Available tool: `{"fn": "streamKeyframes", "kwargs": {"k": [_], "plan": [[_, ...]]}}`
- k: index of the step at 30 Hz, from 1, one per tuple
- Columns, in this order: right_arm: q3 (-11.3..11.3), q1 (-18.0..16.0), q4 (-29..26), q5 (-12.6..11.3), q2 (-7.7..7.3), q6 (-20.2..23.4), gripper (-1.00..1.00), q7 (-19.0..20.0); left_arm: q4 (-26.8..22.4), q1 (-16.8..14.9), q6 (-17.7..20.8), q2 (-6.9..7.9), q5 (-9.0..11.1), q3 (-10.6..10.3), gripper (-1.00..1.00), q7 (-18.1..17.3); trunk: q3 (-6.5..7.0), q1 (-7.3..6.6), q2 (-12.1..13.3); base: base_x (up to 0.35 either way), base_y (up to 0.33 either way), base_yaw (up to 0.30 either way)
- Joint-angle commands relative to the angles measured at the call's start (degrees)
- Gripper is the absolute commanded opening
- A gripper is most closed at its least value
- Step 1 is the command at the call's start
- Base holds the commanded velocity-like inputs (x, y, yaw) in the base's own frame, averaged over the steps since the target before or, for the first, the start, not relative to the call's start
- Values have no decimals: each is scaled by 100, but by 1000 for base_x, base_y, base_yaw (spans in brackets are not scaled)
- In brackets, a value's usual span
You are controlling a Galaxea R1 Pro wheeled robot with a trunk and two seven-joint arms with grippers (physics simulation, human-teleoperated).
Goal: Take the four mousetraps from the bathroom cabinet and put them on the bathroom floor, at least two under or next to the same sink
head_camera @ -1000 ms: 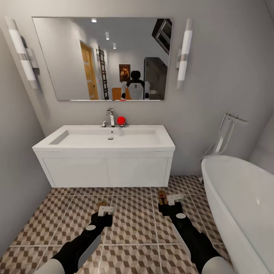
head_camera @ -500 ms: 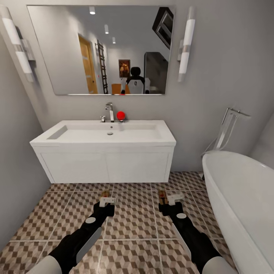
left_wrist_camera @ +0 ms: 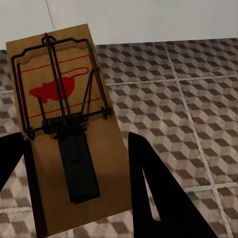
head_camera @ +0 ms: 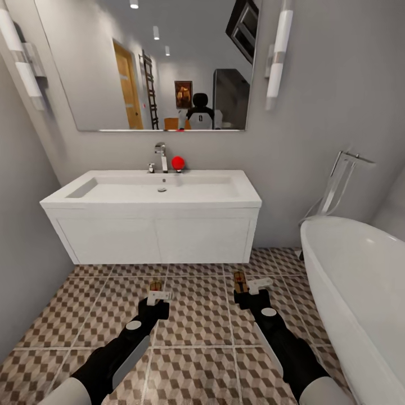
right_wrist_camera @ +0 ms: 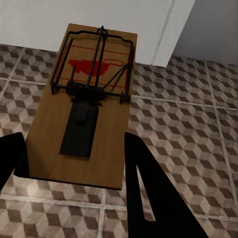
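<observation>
Each of my grippers holds a mousetrap above the bathroom floor (head_camera: 197, 315). My left gripper (head_camera: 156, 295) is shut on a tan wooden mousetrap (left_wrist_camera: 64, 129) with dark wire and a red mark; that mousetrap (head_camera: 156, 286) sticks out past the fingers. My right gripper (head_camera: 247, 288) is shut on another mousetrap (right_wrist_camera: 89, 104), whose board (head_camera: 240, 281) pokes forward. The white sink (head_camera: 152, 194) with a chrome tap (head_camera: 162, 156) stands ahead on its wall-hung vanity, a short way beyond both traps. The cabinet is in view.
A white bathtub (head_camera: 360, 281) fills the right side, close to my right arm. A red ball-shaped object (head_camera: 178, 163) sits on the sink's back edge. A mirror (head_camera: 152, 62) hangs above. Grey walls close in at the left and behind.
The whole view has shifted: sink and mirror sit higher and look nearer, so the camera has moved forward. Both grippers still grip their mousetraps in the same pose.
</observation>
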Motion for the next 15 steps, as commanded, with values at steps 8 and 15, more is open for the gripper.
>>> {"fn": "streamKeyframes", "kwargs": {"k": [8,15], "plan": [[33,-4,-94,-60,16,41,-100,-55,-14,-7,21,2,29,-50,-100,60,-222,176,-325,0,0,0],[36,-3,-95,-68,21,42,-100,-54,-14,-7,21,1,29,-51,-100,60,-411,330,-606,0,0,0]]}}
